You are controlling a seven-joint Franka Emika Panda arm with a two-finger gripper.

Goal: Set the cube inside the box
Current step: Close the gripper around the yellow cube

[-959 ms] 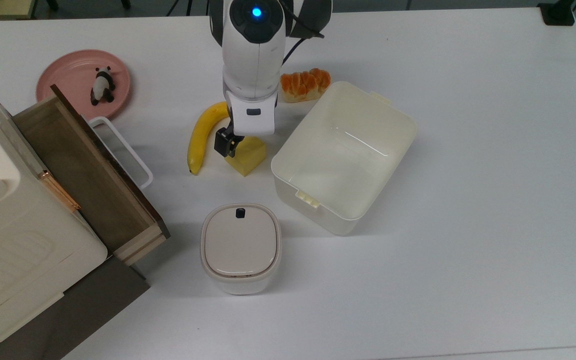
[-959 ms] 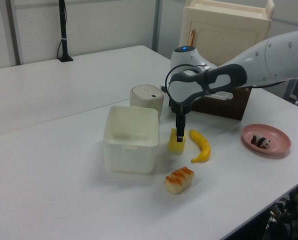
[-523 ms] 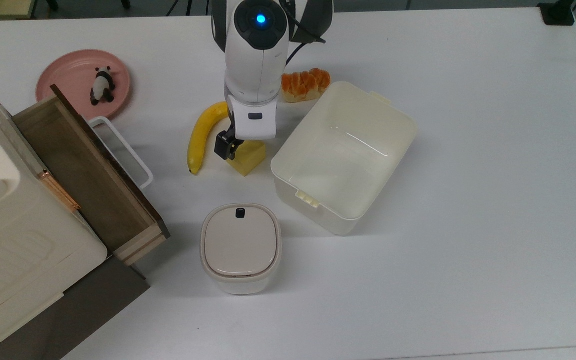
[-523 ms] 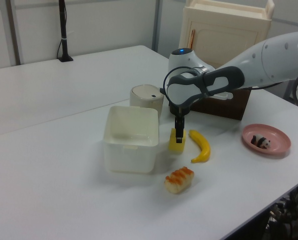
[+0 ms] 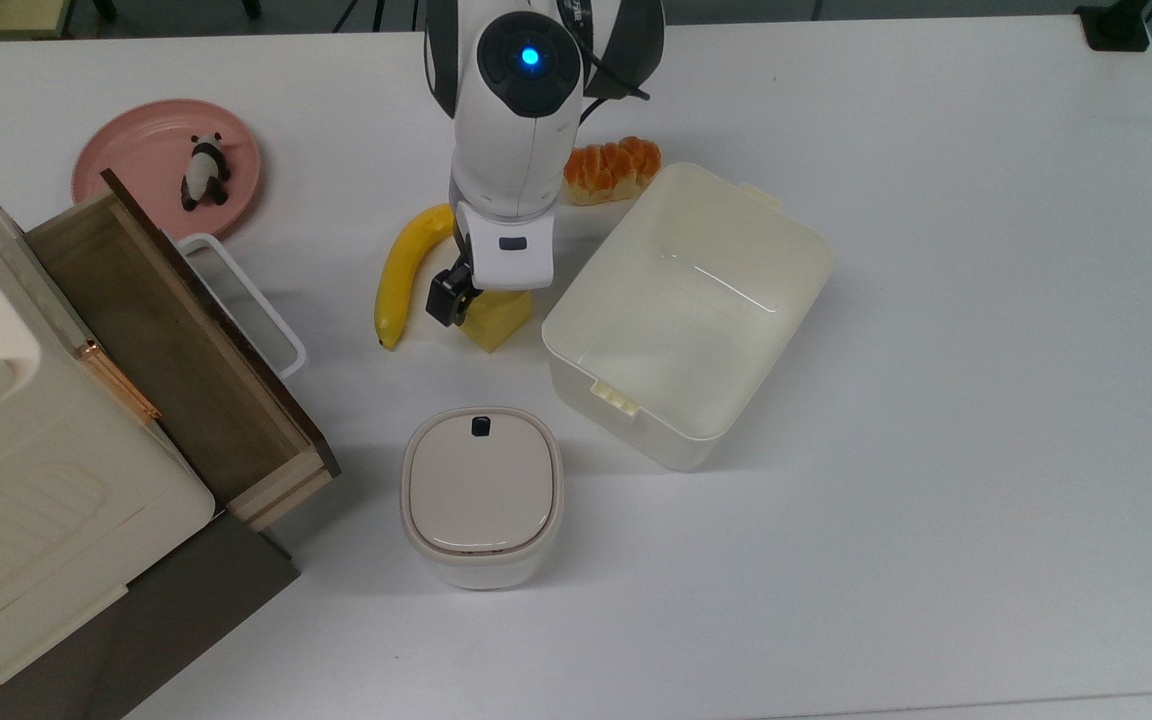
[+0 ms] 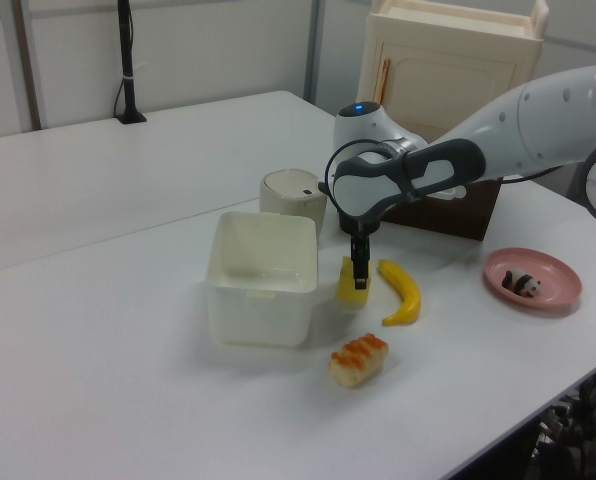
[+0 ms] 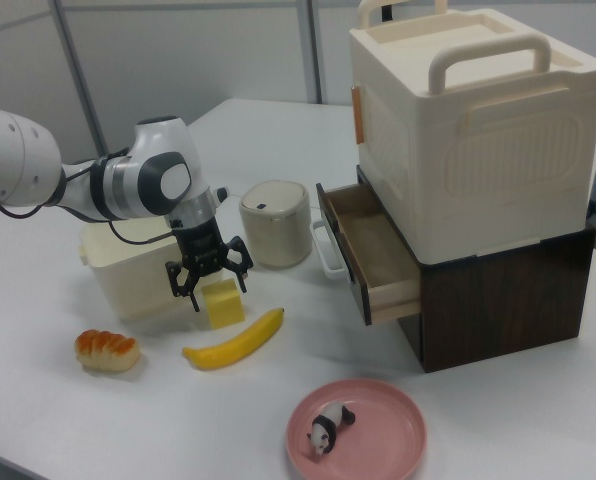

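Beside the box (image 5: 686, 310) | gripper (image 7: 210, 272) spread wide, pointing down, straddling cube (image 7: 223, 303)

no readable text, labels or numbers

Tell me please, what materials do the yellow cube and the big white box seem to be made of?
The cube looks like foam or painted wood: matte yellow, no shine, sharp edges; which one, I cannot tell. The box looks like thin cream-white plastic: smooth and slightly glossy, with light streaks on its inner floor, rounded corners and moulded clip tabs.
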